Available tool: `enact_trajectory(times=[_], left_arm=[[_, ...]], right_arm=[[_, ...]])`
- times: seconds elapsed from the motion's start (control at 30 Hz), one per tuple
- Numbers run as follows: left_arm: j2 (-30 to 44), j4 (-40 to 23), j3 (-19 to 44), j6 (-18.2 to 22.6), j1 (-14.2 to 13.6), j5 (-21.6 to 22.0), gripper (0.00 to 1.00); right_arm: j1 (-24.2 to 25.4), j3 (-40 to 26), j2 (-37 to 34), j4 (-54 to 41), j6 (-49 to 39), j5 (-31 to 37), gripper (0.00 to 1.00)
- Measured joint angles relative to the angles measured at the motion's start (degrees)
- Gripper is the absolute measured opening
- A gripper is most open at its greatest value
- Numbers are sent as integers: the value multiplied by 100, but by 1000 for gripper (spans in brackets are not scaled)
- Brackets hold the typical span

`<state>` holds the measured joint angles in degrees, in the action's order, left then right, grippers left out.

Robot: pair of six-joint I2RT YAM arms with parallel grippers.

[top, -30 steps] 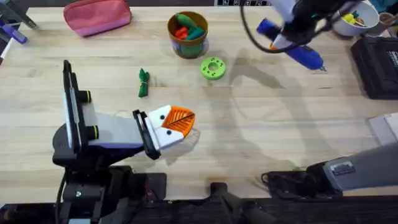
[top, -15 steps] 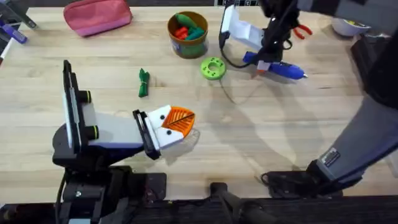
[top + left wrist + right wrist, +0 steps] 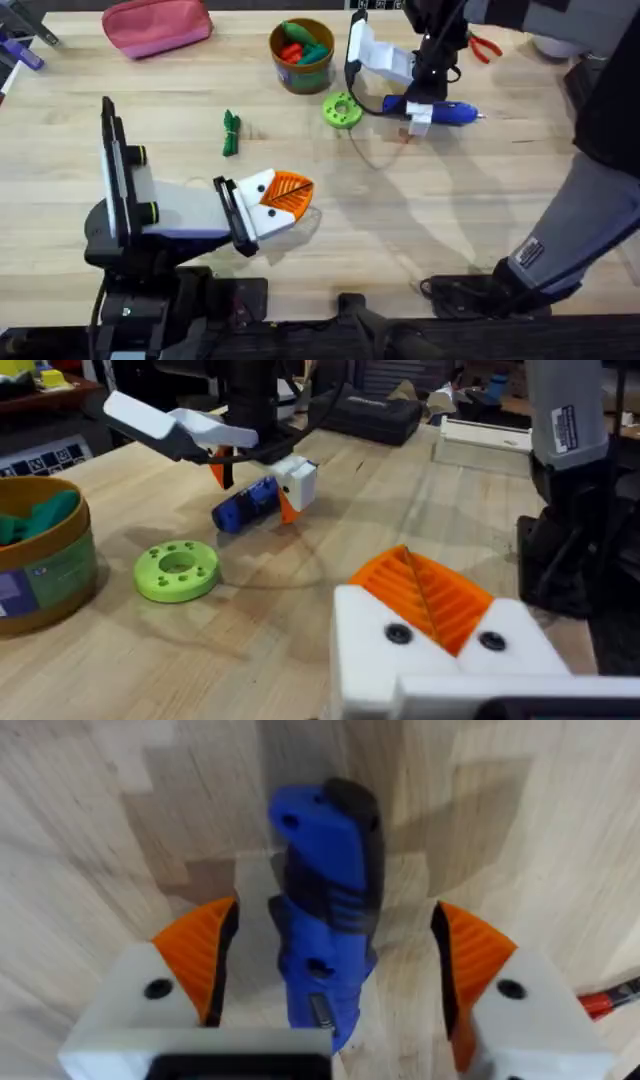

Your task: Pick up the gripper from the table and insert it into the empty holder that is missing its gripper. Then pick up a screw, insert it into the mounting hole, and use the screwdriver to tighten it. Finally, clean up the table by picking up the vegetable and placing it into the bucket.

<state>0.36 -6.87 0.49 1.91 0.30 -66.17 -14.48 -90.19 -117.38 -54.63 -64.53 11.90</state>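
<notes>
The blue screwdriver (image 3: 445,111) lies on the table at the far middle, to the right of the green disc. My right gripper (image 3: 418,108) stands over it, open. In the right wrist view the screwdriver (image 3: 325,930) sits between the orange pads (image 3: 205,955) with a gap on each side. My left gripper (image 3: 285,198) rests near the front left, its orange ribbed tips (image 3: 425,595) pressed together between white holders (image 3: 380,650) that show dark screw heads. The dark-green vegetable (image 3: 232,133) lies left of centre. The brown bucket (image 3: 302,72) stands at the back and holds red and green toys.
A green disc (image 3: 342,110) lies just left of the screwdriver. A pink pouch (image 3: 155,25) sits at the back left and red pliers (image 3: 486,48) at the back right. Black gear (image 3: 605,110) lines the right edge. Bare wood spreads across the middle and front right.
My right arm swung left from the far right with the screwdriver and came down beside the green disc. The left arm has not moved.
</notes>
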Motion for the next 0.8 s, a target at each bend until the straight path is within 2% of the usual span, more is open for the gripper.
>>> enact_trajectory(times=[0.33, 0.6, 0.8], left_arm=[[0, 0, 0, 0, 0, 0, 20], [0, 1, 0, 0, 0, 0, 20], [0, 1, 0, 0, 0, 0, 20]], right_arm=[[-40, 0, 199, -257, 639, 4, 991], [-153, -11, 1516, -385, 1250, -401, 993], [-153, -17, 2583, -286, 2534, -937, 993]])
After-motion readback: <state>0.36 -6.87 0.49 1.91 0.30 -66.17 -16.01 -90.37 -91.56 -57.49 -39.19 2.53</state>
